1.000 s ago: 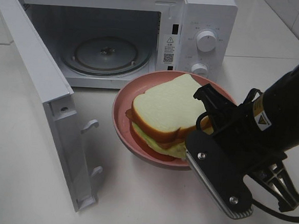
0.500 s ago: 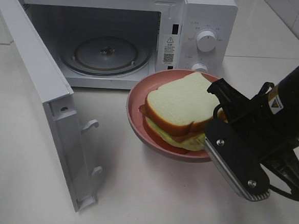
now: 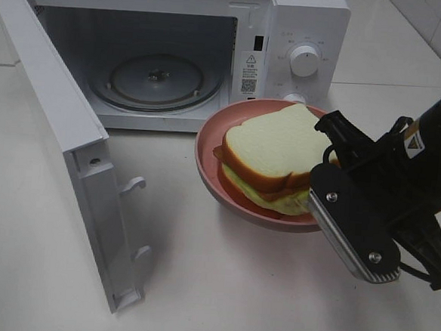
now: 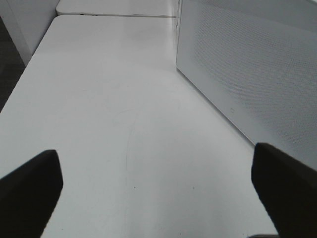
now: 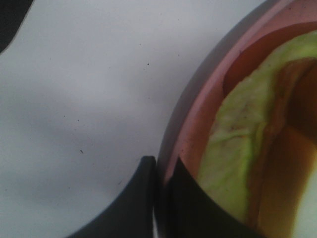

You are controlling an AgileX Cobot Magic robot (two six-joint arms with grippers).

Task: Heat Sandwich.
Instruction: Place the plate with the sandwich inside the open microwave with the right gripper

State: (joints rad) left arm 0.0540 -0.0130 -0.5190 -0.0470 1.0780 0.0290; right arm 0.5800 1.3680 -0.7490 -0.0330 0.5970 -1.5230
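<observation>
The sandwich (image 3: 274,150), white bread with tan crust, green lettuce and reddish filling, lies on a round pink plate (image 3: 208,161) in front of the open microwave (image 3: 305,35). My right gripper (image 3: 321,189) is shut on the plate's near right rim. In the right wrist view its fingertips (image 5: 161,191) pinch the pink rim (image 5: 195,129), with the lettuce edge of the sandwich (image 5: 233,163) just inside. My left gripper (image 4: 158,186) is open and empty over bare table, and it is out of the exterior high view.
The microwave door (image 3: 64,124) stands swung out to the left, and its perforated panel (image 4: 247,64) is beside the left gripper. The glass turntable (image 3: 157,81) lies inside the cavity. Two knobs (image 3: 304,60) are on the right panel. White table (image 3: 219,287) lies all around.
My right gripper has carried the plate with the sandwich to the right and slightly toward the microwave's control panel. The microwave and its door have not moved.
</observation>
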